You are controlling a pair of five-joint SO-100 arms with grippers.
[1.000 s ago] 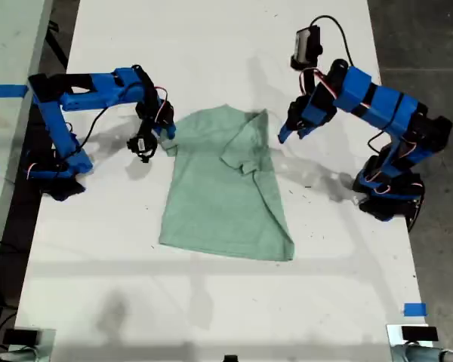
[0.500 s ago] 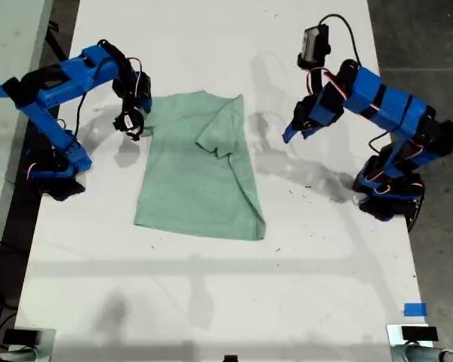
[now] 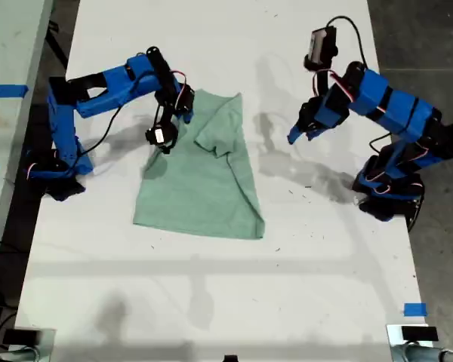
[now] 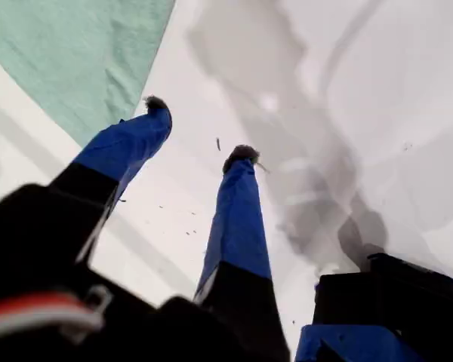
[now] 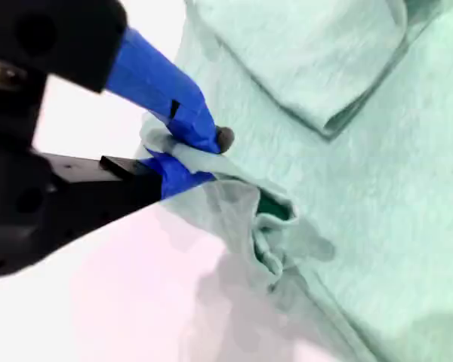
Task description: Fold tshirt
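On the exterior view's left, my second gripper (image 3: 183, 111) sits at the upper edge of the plain pale mint-green short-sleeved cloth t-shirt (image 3: 204, 185). In the second wrist view its blue fingers (image 5: 183, 121) are pressed together on a bunched fold of that cloth, so my second gripper (image 5: 192, 154) is pinching the t-shirt (image 5: 362, 196). The pinched fabric hides the fingertips' inner faces, and a dark green shadowed pocket shows in the crumple just beside them.

The garment lies on the white table (image 3: 211, 302), toward the middle and nearer the exterior view's left, partly folded: one side is laid over the body with a sleeve flap on top. What lies beneath that flap is covered. I cannot make out a tag.

On the exterior view's right, my first gripper (image 3: 296, 136) hangs over bare table, apart from the cloth. In the first wrist view its two blue fingers (image 4: 238, 219) are spread with nothing between them, my first gripper (image 4: 200, 128) above the white surface, and only a corner of the green shirt (image 4: 75, 53) shows, cut off by the frame. The arm's black housing blocks the near part of that view.
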